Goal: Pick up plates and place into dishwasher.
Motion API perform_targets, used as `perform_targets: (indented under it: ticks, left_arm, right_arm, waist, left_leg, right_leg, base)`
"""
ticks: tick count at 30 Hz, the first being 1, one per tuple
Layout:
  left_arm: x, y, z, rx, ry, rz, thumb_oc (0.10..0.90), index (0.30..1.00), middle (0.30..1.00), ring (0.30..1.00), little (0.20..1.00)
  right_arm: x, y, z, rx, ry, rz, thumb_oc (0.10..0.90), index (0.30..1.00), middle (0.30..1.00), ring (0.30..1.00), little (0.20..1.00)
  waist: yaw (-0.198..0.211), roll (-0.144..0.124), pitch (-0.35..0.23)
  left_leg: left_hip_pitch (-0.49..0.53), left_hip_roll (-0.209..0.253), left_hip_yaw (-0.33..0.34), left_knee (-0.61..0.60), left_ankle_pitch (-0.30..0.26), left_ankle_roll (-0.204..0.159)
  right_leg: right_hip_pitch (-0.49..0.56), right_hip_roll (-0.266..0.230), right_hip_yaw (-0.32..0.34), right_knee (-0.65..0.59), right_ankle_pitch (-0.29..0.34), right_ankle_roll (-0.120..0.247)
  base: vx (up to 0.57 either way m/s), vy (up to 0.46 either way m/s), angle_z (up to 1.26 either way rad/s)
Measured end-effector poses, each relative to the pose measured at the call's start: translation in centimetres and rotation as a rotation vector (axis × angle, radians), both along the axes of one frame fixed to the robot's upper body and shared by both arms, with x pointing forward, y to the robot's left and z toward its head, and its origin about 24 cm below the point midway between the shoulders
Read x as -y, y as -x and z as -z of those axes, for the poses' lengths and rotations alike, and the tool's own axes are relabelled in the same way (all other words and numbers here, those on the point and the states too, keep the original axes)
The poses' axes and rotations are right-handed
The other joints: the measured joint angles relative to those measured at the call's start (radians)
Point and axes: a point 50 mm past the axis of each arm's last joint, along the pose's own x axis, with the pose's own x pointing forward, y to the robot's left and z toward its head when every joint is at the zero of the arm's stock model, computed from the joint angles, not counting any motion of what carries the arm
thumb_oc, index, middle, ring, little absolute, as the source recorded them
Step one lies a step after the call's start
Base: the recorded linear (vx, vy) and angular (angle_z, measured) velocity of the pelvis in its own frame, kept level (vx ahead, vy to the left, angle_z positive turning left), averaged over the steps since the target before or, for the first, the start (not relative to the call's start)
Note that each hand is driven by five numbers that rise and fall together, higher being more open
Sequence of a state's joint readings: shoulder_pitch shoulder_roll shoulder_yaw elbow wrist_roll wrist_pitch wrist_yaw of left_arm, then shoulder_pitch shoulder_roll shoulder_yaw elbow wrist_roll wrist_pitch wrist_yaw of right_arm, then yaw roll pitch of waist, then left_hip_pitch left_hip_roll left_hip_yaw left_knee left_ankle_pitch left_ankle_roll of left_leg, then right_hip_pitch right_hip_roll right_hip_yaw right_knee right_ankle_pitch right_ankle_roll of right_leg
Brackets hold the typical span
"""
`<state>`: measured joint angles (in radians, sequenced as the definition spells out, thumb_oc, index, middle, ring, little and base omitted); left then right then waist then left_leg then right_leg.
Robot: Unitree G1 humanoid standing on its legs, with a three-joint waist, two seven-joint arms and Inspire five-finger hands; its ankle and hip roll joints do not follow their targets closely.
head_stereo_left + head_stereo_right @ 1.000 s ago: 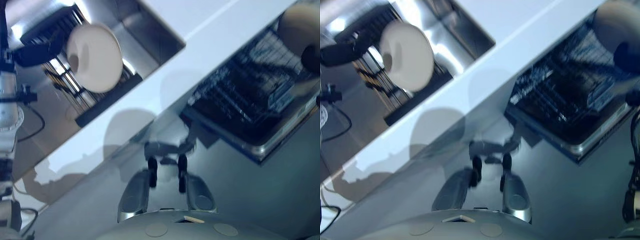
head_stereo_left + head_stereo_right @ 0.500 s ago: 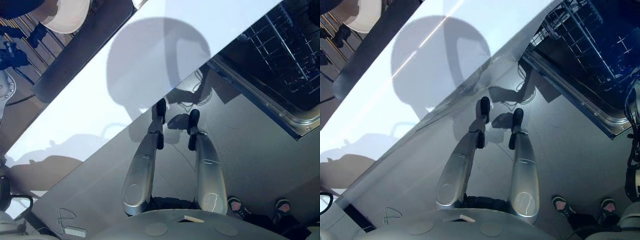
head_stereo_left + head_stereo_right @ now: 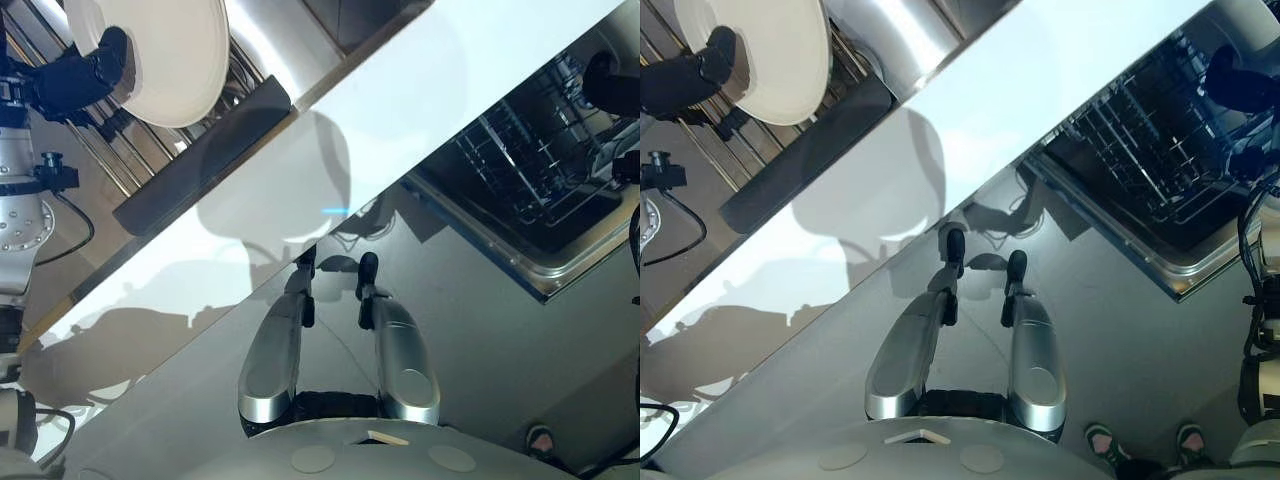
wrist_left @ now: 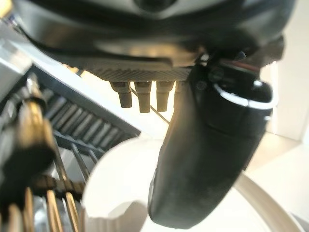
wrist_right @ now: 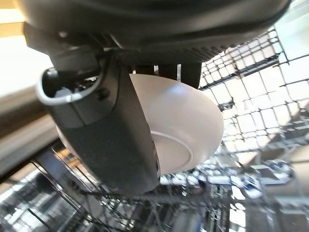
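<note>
My left hand [image 3: 85, 75] is at the far left over the sink's drying rack [image 3: 150, 140], open beside a round white plate [image 3: 150, 50]. In the left wrist view its thumb [image 4: 207, 159] lies across the plate's [image 4: 116, 198] face, with the fingers behind it. My right hand [image 3: 1237, 80] hangs at the far right above the open dishwasher's wire rack [image 3: 520, 170]. It is shut on a white bowl-shaped plate [image 5: 188, 121], and its thumb [image 5: 111, 140] presses on the plate's underside. The wire rack [image 5: 251, 96] shows just past that plate.
A white counter [image 3: 420, 110] runs diagonally between the steel sink [image 3: 300, 30] and the dishwasher. The rack's dark tray [image 3: 200, 160] lies along the counter's sink side. The dishwasher's metal front edge [image 3: 560, 285] juts over the grey floor. A person's shoes [image 3: 1102, 437] stand at the bottom right.
The whole picture has swung down and back, so the camera moved. The left hand is still open by the drying rack, and the right still holds its plate over the dishwasher.
</note>
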<state>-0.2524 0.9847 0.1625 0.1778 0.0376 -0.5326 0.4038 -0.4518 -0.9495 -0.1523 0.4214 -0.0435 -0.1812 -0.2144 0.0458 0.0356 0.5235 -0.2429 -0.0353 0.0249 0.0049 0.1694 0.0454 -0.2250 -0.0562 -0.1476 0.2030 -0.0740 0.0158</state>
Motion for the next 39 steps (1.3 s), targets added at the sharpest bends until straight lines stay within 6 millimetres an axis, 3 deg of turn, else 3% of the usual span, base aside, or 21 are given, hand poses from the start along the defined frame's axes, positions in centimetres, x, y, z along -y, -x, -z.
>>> perform_targets:
  ticks: [8, 15, 19, 23, 29, 39]
  left_arm:
    - [-0.8, 1.2, 1.3, -0.022, 0.047, -0.024, 0.8, 0.9, 0.9, 0.9, 0.9]
    - [-0.6, 1.4, 3.2, -0.085, 0.063, -0.002, 0.8, 0.9, 0.9, 0.9, 0.9]
    - [-0.4, 1.6, 4.9, -0.125, 0.109, 0.006, 0.8, 0.9, 0.9, 0.9, 0.9]
    - [-0.5, 1.8, 5.6, -0.152, 0.115, 0.004, 0.8, 0.9, 0.9, 0.9, 0.9]
    - [-0.5, 2.0, 6.7, -0.218, 0.11, 0.011, 0.8, 0.9, 0.9, 0.9, 0.9]
    - [-0.1, 1.7, 7.4, -0.298, 0.091, 0.034, 0.8, 0.9, 0.9, 0.9, 0.9]
  right_arm:
    - [1.3, 1.7, 3.9, -0.066, -0.064, 0.05, 0.1, 0.3, 0.3, 0.3, 0.2]
    - [3.2, 3.4, 4.9, -0.047, -0.102, 0.172, 0.1, 0.3, 0.3, 0.3, 0.2]
    - [4.4, 4.2, 7.2, -0.149, -0.111, 0.259, 0.1, 0.3, 0.3, 0.3, 0.2]
    - [5.8, 5.1, 9.8, -0.286, -0.155, 0.329, 0.1, 0.3, 0.3, 0.3, 0.2]
    - [4.8, 4.5, 12.0, -0.483, -0.115, 0.244, 0.1, 0.3, 0.3, 0.3, 0.2]
    - [3.6, 2.9, 14.6, -0.706, -0.072, 0.221, 0.1, 0.3, 0.3, 0.3, 0.2]
  waist:
    - [0.004, 0.002, -0.002]
    - [0.004, 0.009, -0.018]
    - [0.005, 0.014, -0.131]
    - [0.01, 0.013, -0.188]
    - [0.006, 0.013, -0.246]
    - [0.033, 0.016, -0.249]
  left_leg:
    - [0.107, -0.001, 0.001, -0.013, -0.028, -0.012]
    - [0.167, 0.0, 0.001, -0.016, -0.043, -0.014]
    - [0.181, -0.001, 0.0, -0.04, -0.044, -0.01]
    - [0.245, -0.005, -0.001, -0.052, -0.059, -0.009]
    - [0.308, -0.004, -0.002, -0.064, -0.074, -0.016]
    - [0.373, -0.021, -0.032, -0.061, -0.075, -0.014]
  right_leg:
    - [0.122, 0.006, -0.001, -0.047, 0.0, 0.0]
    - [0.196, 0.003, -0.003, -0.08, 0.0, 0.0]
    - [0.218, 0.007, -0.006, -0.118, 0.002, 0.0]
    - [0.305, 0.008, -0.014, -0.174, 0.002, 0.0]
    - [0.382, 0.014, -0.016, -0.213, 0.002, 0.0]
    - [0.472, 0.005, -0.054, -0.224, 0.0, 0.004]
  base:
    - [0.1, 0.006, 0.0]
    - [0.04, -0.016, 0.0]
    - [0.12, -0.038, 0.01]
    - [0.16, -0.018, 0.05]
    - [0.15, -0.004, 0.0]
    - [0.2, 0.015, 0.12]
